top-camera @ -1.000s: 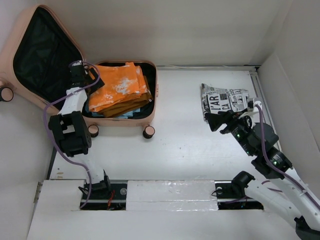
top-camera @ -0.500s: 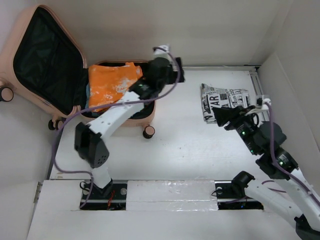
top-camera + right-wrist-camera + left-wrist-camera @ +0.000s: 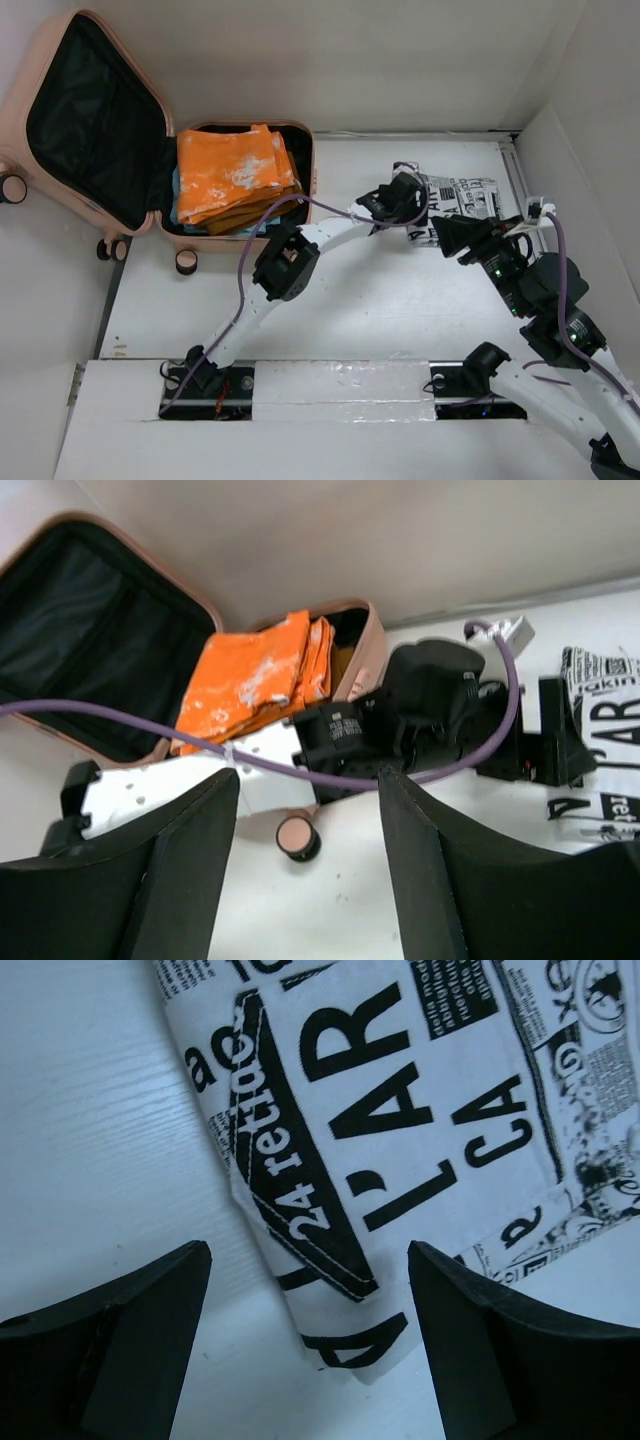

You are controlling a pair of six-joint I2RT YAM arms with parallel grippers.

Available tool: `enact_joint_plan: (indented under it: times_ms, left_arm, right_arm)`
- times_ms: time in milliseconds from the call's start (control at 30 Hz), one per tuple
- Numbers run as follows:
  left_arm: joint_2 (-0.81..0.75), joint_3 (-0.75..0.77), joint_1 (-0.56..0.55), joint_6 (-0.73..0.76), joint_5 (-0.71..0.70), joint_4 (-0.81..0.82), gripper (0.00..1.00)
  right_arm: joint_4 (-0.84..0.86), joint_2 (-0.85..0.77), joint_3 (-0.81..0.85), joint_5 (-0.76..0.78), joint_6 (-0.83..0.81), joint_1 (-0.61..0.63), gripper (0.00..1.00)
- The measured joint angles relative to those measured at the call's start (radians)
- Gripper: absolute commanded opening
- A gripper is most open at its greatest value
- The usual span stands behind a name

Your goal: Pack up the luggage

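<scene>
1. Starting at the near edge: both arm bases sit at the edge of the white table (image 3: 350,310); the left arm reaches diagonally across to the right half; the right arm rises along the right side.
2. Right gripper (image 3: 450,232): points left toward the centre of the table; fingers stand wide apart; nothing lies between them. In the right wrist view the right gripper (image 3: 307,780) frames the left arm's black wrist and its purple cable (image 3: 514,690).
3. Left gripper (image 3: 400,197): sits just left of the right gripper, at the left edge of the printed cloth (image 3: 465,190); fingers spread open; nothing is clamped. In the left wrist view the left gripper (image 3: 308,1255) straddles a folded corner of the printed cloth (image 3: 400,1110); whether the fingers (image 3: 130,1340) touch it cannot be determined.
4. Printed cloth: white fabric with black newspaper-style lettering; lies folded on the table at the right, near the far wall; well apart from the luggage.
5. Luggage (image 3: 313,160): pale pink hard-shell case at the far left; lies open; base flat on the table; lid swung out to the left, exposing the black lining (image 3: 90,110); wheels (image 3: 186,262) face the near side.
6. Orange garments (image 3: 230,175): folded and stacked inside the base compartment.
</scene>
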Motion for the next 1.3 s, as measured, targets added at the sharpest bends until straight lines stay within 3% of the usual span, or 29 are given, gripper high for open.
enact_joint_plan:
  times_ms: [33,133,167,200,233,267,400,667,733,767,833,867,1133,1267,1300]
  left_arm:
    - [0.000,0.010,0.001,-0.010,0.012,0.008,0.73]
    - [0.016,0.024,0.003,-0.036,0.035,0.024,0.48]
    - [0.029,0.029,0.003,-0.047,0.040,0.030,0.33]
    - [0.045,0.033,0.004,-0.056,0.045,0.035,0.11]
    - [0.059,0.034,0.005,-0.067,0.047,0.042,0.02]
    - [0.068,0.034,0.005,-0.079,0.051,0.064,0.00]
    - [0.027,-0.054,0.006,-0.098,0.030,0.155,0.00]
    - [-0.378,-0.690,0.010,-0.149,-0.034,0.286,0.02]
    - [-0.463,-0.800,0.013,-0.167,-0.051,0.298,0.29]
    - [-0.500,-0.842,0.014,-0.173,-0.056,0.295,0.54]
    - [-0.556,-0.899,0.015,-0.195,-0.076,0.295,0.72]
    - [-0.577,-0.916,0.016,-0.203,-0.087,0.295,0.75]
    - [-0.612,-0.959,0.050,-0.246,-0.084,0.315,0.77]
    - [-0.478,-0.836,0.064,-0.248,-0.060,0.301,0.70]
    - [-0.445,-0.803,0.064,-0.248,-0.057,0.313,0.64]
  right_arm:
    - [0.000,0.000,-0.008,-0.006,0.000,0.000,0.64]
    - [-0.003,0.001,-0.030,-0.026,0.004,0.000,0.64]
    - [-0.002,0.001,-0.034,-0.030,0.006,0.000,0.64]
    - [-0.002,0.001,-0.039,-0.033,0.008,0.000,0.64]
    - [-0.003,0.001,-0.042,-0.035,0.010,0.000,0.64]
    - [-0.002,0.001,-0.044,-0.037,0.011,0.000,0.64]
    - [0.000,0.001,-0.045,-0.041,0.011,0.000,0.64]
    - [0.003,0.000,-0.057,-0.041,0.010,0.000,0.64]
    - [0.000,0.001,-0.061,-0.041,0.010,0.000,0.65]
    - [0.001,0.001,-0.062,-0.041,0.010,0.000,0.65]
    - [0.001,0.001,-0.063,-0.041,0.008,0.000,0.65]
    - [0.001,0.002,-0.063,-0.041,0.006,0.000,0.65]
    - [0.003,0.022,-0.080,-0.043,0.003,0.000,0.65]
    - [0.003,0.035,-0.080,-0.049,0.003,0.000,0.65]
    - [0.003,0.037,-0.080,-0.051,0.003,0.000,0.65]
